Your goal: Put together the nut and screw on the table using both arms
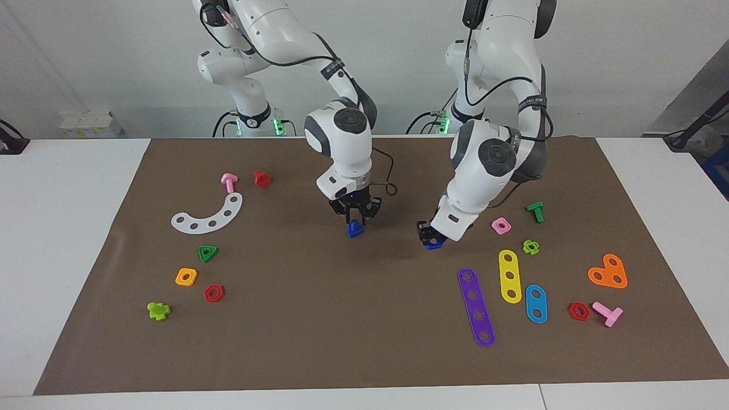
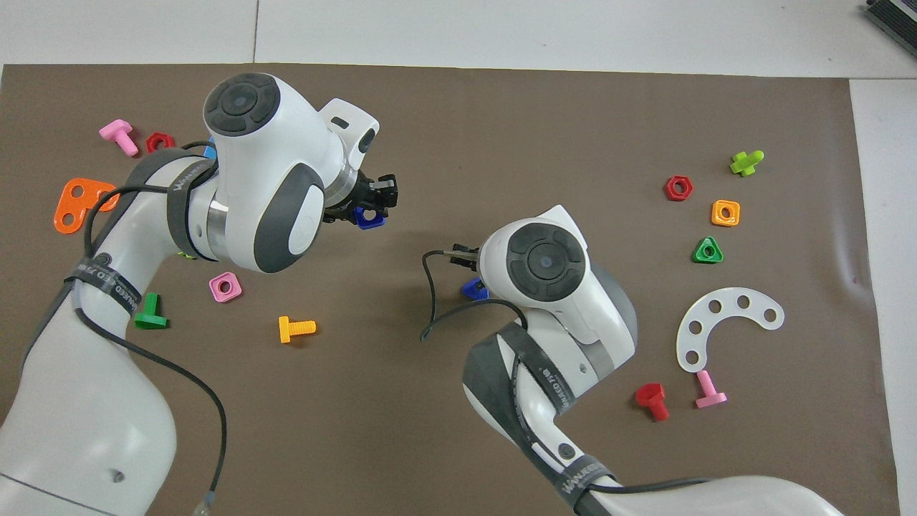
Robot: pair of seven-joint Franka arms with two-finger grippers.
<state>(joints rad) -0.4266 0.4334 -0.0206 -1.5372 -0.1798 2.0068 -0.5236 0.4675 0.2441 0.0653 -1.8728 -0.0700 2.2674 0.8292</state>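
My right gripper (image 1: pixel 356 218) is low over the middle of the brown mat (image 1: pixel 342 336), open above the dark blue screw (image 1: pixel 355 229), whose triangular head points down at the mat. In the overhead view the wrist hides most of the screw (image 2: pixel 473 289). My left gripper (image 1: pixel 430 235), tilted, is shut on the edge of the dark blue square nut (image 1: pixel 435 244) above the mat, beside the screw toward the left arm's end. The nut's hole shows in the overhead view (image 2: pixel 370 217), under the left gripper (image 2: pixel 374 201).
A pink square nut (image 1: pixel 501 226), green bolt (image 1: pixel 536 211) and orange bolt (image 2: pixel 296 329) lie near the left arm. Purple (image 1: pixel 476 307), yellow (image 1: pixel 510 275) and blue (image 1: pixel 536 303) strips lie farther out. A white curved strip (image 1: pixel 208 215) and small nuts lie toward the right arm's end.
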